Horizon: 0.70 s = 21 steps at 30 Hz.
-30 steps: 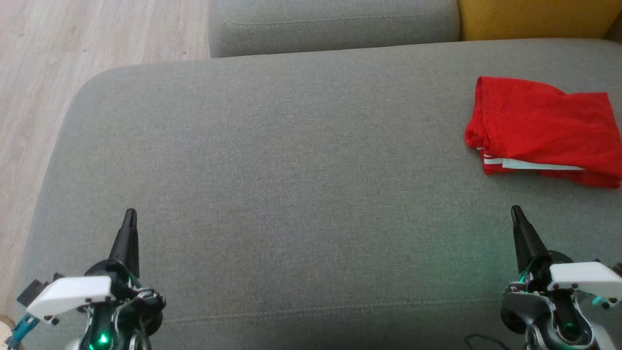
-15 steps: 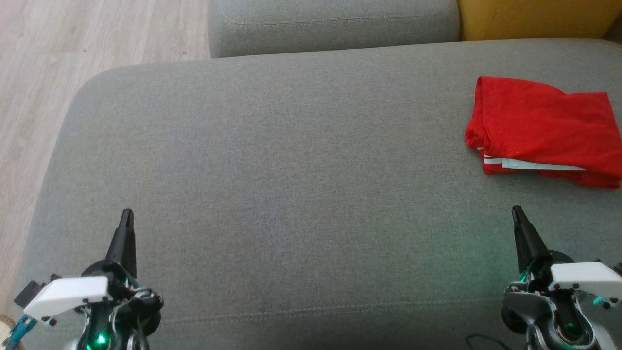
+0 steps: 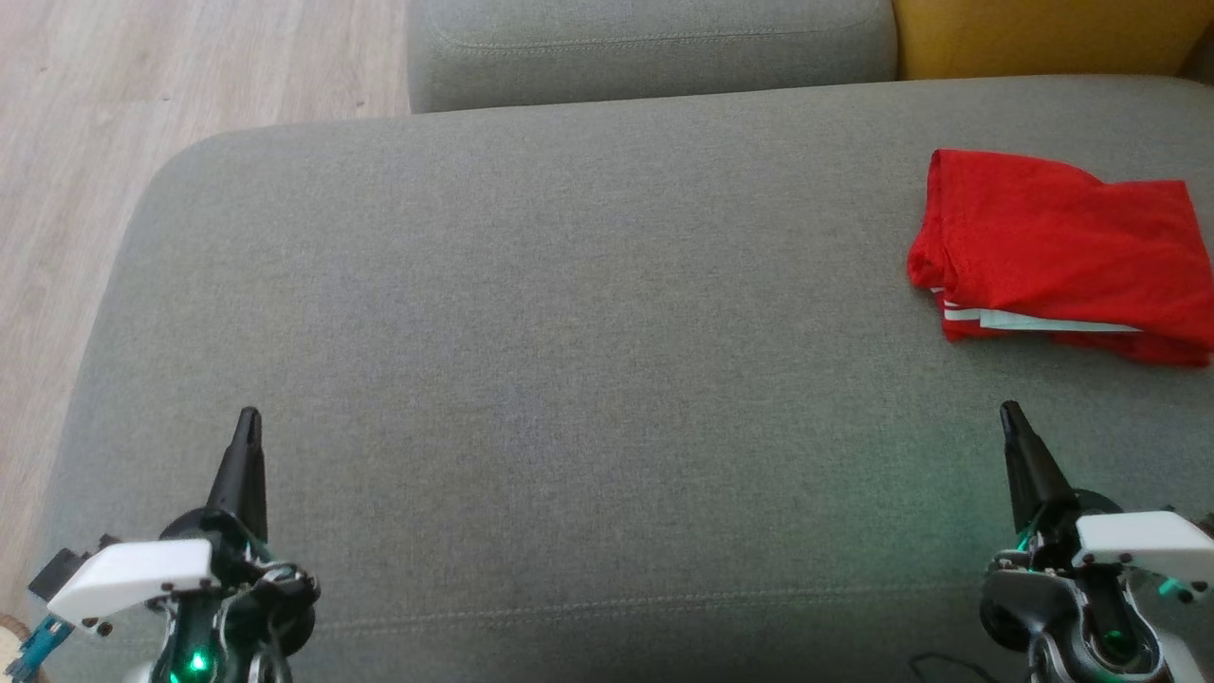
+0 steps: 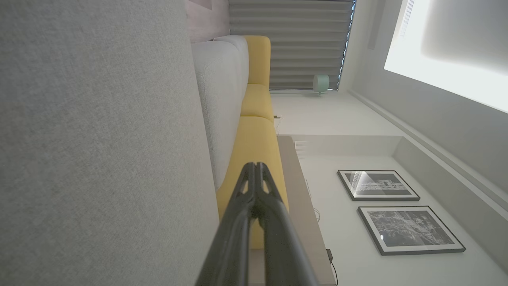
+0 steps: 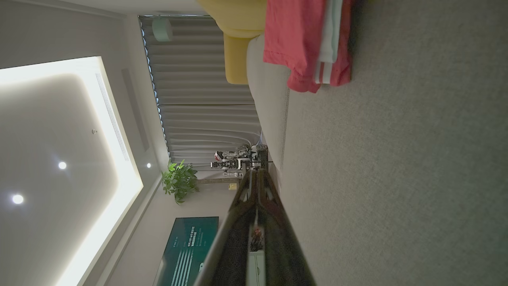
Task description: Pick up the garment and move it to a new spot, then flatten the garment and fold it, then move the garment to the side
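We saw a broad grey fabric cushion [image 3: 569, 332] bearing a folded red garment [image 3: 1053, 247], white stripes at its near edge, lying flat at about two o'clock, near the cushion's right side.

A broad grey upholstered sofa seat [image 3: 569, 313] spreads across the head view. A second grey cushion [image 3: 645, 47] butts against its far edge, with a yellow cushion [image 3: 1043, 33] just beside that. Pale wood-plank floor [image 3: 190, 66] lies off the seat's left. In the left wrist view, grey pleated curtains [image 4: 289, 39] hang at the room's end, and two framed black-and-white pictures [image 4: 377, 185] sit side by side on a pale wall [image 4: 349, 238]. The right wrist view shows a recessed ceiling panel [image 5: 59, 119] glowing at its edge, small spotlights [image 5: 62, 165], a leafy potted plant [image 5: 179, 184] and a dark green screen [image 5: 190, 246].
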{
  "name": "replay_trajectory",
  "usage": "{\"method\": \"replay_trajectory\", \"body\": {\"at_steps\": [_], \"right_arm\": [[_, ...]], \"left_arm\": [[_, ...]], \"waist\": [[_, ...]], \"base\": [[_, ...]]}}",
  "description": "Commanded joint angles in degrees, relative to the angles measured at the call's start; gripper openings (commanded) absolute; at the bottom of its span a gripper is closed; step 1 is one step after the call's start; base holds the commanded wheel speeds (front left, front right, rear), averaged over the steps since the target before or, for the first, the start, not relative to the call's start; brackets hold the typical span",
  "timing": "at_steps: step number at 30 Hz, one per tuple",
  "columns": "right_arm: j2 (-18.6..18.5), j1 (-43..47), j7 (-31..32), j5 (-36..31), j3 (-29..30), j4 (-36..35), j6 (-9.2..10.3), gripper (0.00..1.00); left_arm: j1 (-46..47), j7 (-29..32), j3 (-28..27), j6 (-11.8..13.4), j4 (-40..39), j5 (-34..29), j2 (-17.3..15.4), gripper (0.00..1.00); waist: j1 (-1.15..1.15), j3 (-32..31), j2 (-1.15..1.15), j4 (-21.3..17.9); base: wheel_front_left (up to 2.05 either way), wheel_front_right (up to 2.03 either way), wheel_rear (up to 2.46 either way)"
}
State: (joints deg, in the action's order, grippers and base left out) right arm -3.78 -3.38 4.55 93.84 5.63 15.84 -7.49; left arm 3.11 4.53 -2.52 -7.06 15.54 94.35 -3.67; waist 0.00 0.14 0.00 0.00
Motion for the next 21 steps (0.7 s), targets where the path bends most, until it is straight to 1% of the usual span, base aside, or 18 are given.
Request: {"method": "replay_trajectory", "body": {"at_steps": [1,21], "right_arm": [[-0.4,-2.7,0.5,-0.2,-0.8,-1.8,0.0,0.0],[-0.1,-2.8,0.8,-0.5,-0.5,-1.8,0.0,0.0]], "left_arm": [[3.0,0.4,-2.0,-0.4,-1.5,-0.5,-0.6,0.0],[3.0,0.7,-2.4,-0.4,-1.5,-0.9,-0.4,0.0]], "waist": [[0.0,0.0,0.0,0.0],[0.0,0.0,0.0,0.0]], "base": [[0.0,0.0,0.0],[0.0,0.0,0.0]]}}
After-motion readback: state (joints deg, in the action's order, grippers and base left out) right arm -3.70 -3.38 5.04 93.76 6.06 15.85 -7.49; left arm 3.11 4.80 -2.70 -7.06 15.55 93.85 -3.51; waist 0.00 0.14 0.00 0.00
